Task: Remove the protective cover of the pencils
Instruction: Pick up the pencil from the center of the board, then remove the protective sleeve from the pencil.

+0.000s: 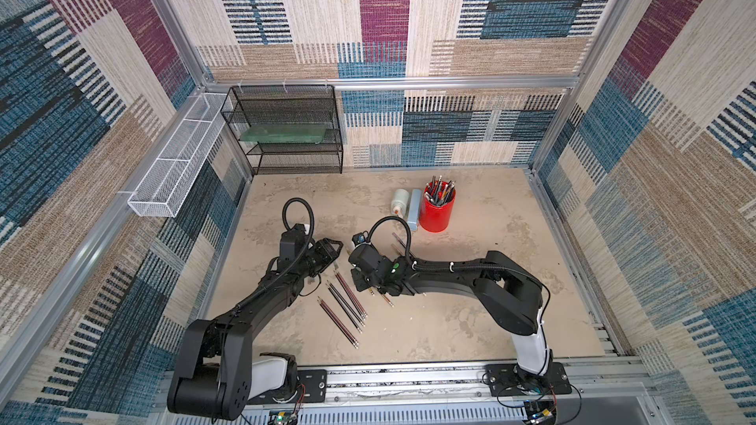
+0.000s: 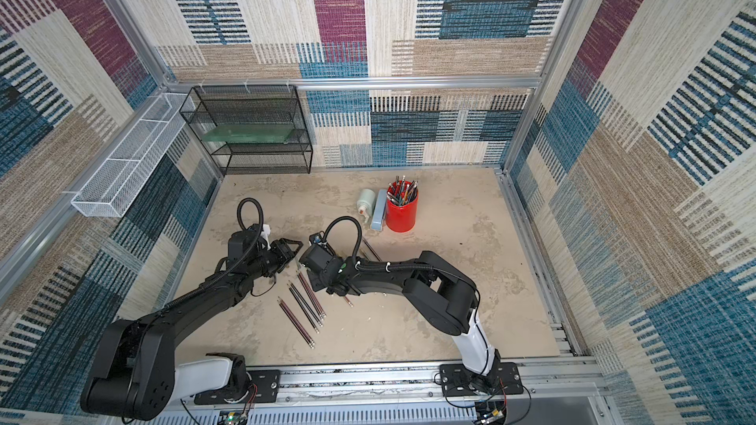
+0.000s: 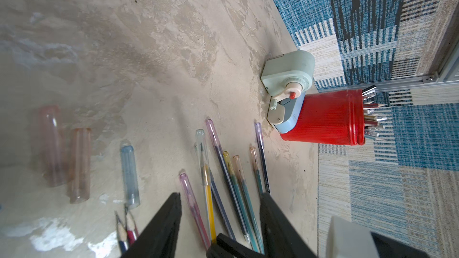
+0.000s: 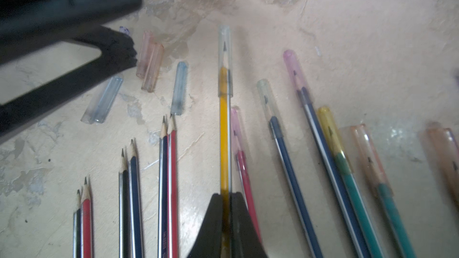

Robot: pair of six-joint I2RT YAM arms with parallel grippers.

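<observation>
1. Now we have the right gripper (image 4: 224, 196) closed tight on the shaft of the yellow pencil (image 4: 224, 132), well back from its point. The pencil looks raised a little off the table (image 4: 347, 8), though we cannot be sure.
2. Its clear cap (image 4: 225, 60) covers the sharpened end, which points away from the right gripper.
3. Our left gripper (image 3: 221, 194) has its jaws about half apart with nothing between them. It is near the loose caps (image 4: 149, 63) and close to the clear cap.
4. We judge the pencil light, stiff and glossy, so it may slide lengthwise in the grip when pulled.
5. We judge the cap thin, slick and held only by friction. We should take it near its closed end, squeeze lightly and pull straight along the shaft to spare the lead.
6. Bare pencils (image 4: 169, 170) lie on one side of the yellow one, and capped pencils (image 4: 278, 125) wait on the other.
</observation>
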